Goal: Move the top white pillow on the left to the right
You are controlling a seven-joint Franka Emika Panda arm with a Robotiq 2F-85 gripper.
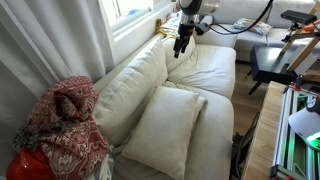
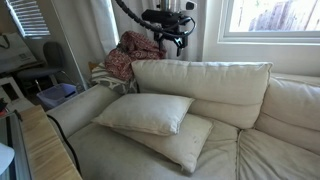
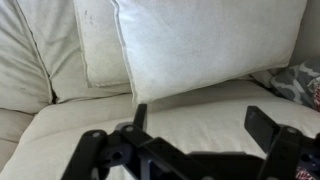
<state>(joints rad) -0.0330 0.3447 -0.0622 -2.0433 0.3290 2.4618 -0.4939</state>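
Observation:
The top white pillow (image 2: 143, 111) is plump and cream-white. It lies on a flatter twin pillow (image 2: 192, 146) on the sofa's left seat, and it also shows in an exterior view (image 1: 168, 122). In the wrist view the top pillow (image 3: 205, 45) overlaps the twin (image 3: 95, 45). My gripper (image 2: 172, 44) hangs in the air above the sofa's back cushion, well apart from the pillows, as both exterior views show (image 1: 181, 47). Its fingers (image 3: 201, 112) are spread wide with nothing between them, over bare sofa fabric.
A red patterned blanket (image 2: 135, 55) is heaped at the sofa's pillow end (image 1: 62, 122). The sofa's other seat (image 2: 285, 150) carries no loose pillow. A wooden table edge (image 2: 40, 140) stands in front. A window (image 2: 270, 15) is behind the sofa.

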